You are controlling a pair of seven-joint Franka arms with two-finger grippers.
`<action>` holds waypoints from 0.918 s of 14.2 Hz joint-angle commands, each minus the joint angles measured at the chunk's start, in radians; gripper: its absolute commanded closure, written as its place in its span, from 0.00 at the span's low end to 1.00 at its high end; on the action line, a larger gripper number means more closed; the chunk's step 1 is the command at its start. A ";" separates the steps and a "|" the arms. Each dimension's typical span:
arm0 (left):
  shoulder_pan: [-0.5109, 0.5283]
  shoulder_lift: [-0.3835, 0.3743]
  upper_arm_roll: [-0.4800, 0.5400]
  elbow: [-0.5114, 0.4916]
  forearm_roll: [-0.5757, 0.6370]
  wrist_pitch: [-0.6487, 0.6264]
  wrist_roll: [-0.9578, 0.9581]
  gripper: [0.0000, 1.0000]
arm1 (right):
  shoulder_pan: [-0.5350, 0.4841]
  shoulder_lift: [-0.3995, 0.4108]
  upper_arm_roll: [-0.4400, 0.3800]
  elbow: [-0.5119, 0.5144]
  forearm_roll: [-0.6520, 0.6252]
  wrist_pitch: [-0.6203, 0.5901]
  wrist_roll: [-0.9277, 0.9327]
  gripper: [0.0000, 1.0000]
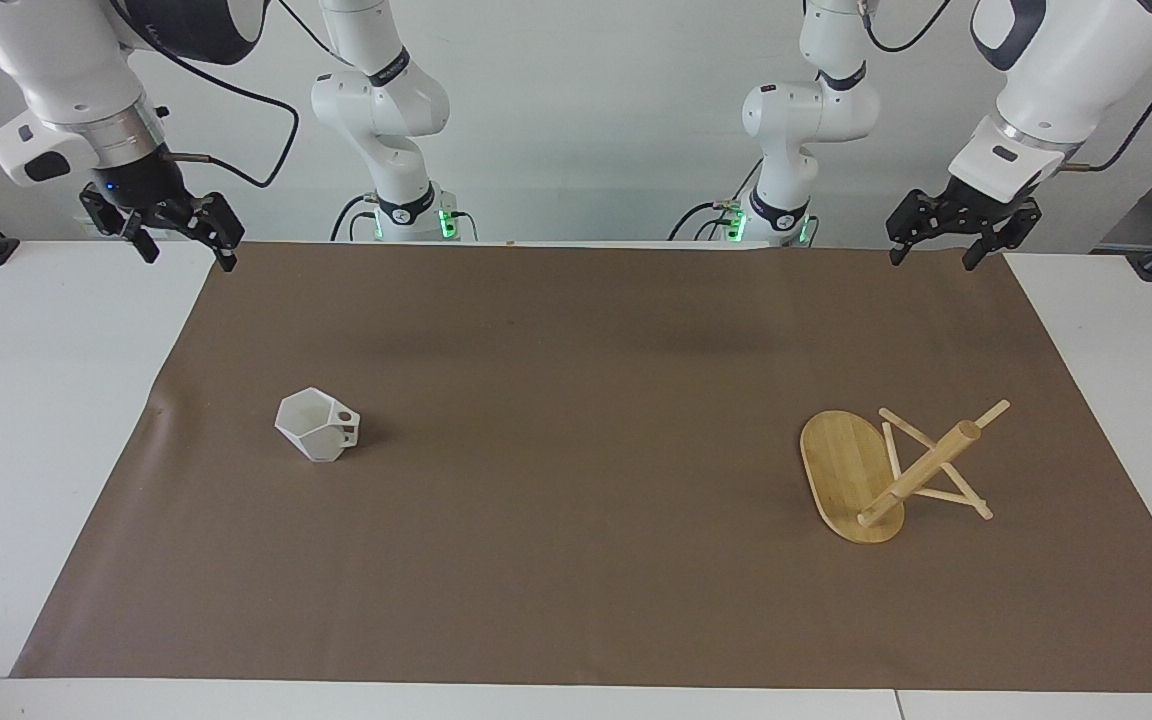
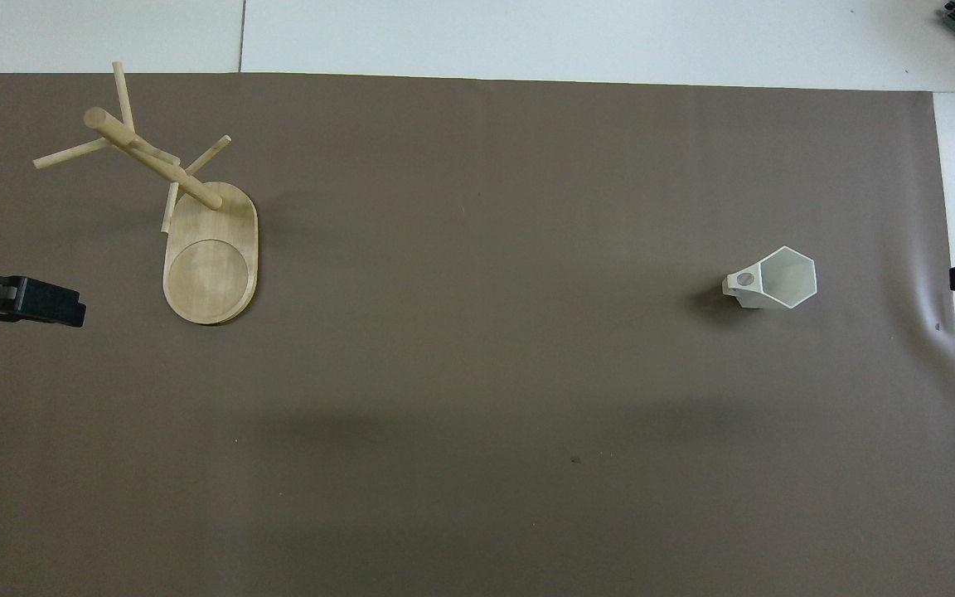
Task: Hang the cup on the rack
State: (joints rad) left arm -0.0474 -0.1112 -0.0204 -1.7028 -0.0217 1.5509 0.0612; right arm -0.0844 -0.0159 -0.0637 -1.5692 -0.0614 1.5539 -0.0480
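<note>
Cup [image 1: 318, 425] stands upright on the brown mat [image 1: 576, 600], toward the right arm's end of the table [image 1: 36, 450], its six-sided mouth facing up. Its handle, with the round hole showing, points toward the middle of the table, along the table's length.

The rack [image 1: 881, 470] is well apart from it, toward the left arm's end, and it seems to be standing on its base: in the facing view the oval base lies flat on the mat and the thick post slants up and away from it, toward the left arm's end of the table and toward the robots. The thin pegs cross the post near its free end, and they stick out clear of the mat. In the overhead view the rack looks upright too, but how steeply its post leans I cannot settle.

Nothing has been picked up. The right gripper [image 1: 181, 240] hangs with its fingers spread and empty over the mat's corner at its own end, and the left gripper [image 1: 939, 248] hangs likewise at the other corner, also spread and empty.

The task looks to be at its very start. The right arm is best placed to take the cup, and a peg must then pass through the handle.
</note>
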 commanded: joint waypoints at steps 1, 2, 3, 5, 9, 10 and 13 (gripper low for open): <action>0.006 -0.024 -0.007 -0.029 0.019 0.020 -0.007 0.00 | -0.005 -0.002 0.007 0.009 0.003 -0.015 0.017 0.00; 0.008 -0.024 -0.006 -0.029 0.019 0.020 -0.007 0.00 | -0.005 -0.004 0.007 0.008 0.003 -0.018 0.019 0.00; 0.006 -0.024 -0.007 -0.029 0.019 0.020 -0.007 0.00 | -0.005 -0.004 0.007 0.008 0.005 -0.017 0.020 0.00; 0.006 -0.024 -0.006 -0.029 0.019 0.020 -0.007 0.00 | -0.005 -0.006 0.007 0.005 0.003 -0.014 0.023 0.00; 0.006 -0.024 -0.007 -0.029 0.019 0.020 -0.007 0.00 | -0.003 -0.009 0.007 0.000 0.003 -0.009 0.025 0.00; 0.006 -0.024 -0.006 -0.029 0.019 0.020 -0.007 0.00 | -0.003 -0.010 0.008 -0.003 0.003 -0.009 0.025 0.00; 0.006 -0.024 -0.007 -0.029 0.019 0.020 -0.007 0.00 | -0.003 -0.010 0.009 -0.003 0.003 -0.009 0.014 0.00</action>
State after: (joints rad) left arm -0.0474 -0.1112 -0.0204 -1.7028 -0.0217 1.5509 0.0612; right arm -0.0843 -0.0163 -0.0624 -1.5692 -0.0614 1.5539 -0.0472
